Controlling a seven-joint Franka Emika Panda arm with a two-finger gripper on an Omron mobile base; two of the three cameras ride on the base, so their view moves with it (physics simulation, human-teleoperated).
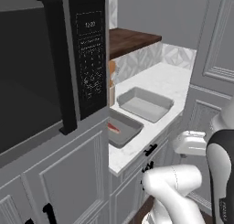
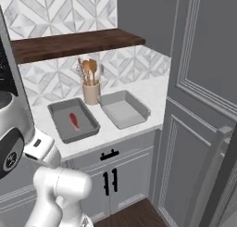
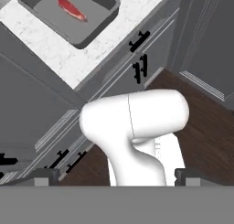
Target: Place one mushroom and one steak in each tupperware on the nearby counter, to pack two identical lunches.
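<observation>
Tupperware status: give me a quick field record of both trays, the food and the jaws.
left tupperware: on white counter, holds one steak
right tupperware: on counter, nothing inside
mushrooms: none in either tray
utensil jar: behind the trays, by the wall
gripper: jaws open, holding nothing

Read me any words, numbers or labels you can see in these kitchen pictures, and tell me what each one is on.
"12:00", or close to it: clock display at the top of the microwave control panel, left base view; faint, so not certain.
Keypad markings below that display: too small and blurred to read.
Nothing readable on the tupperware, utensil holder, cabinets or wall tiles.
</observation>
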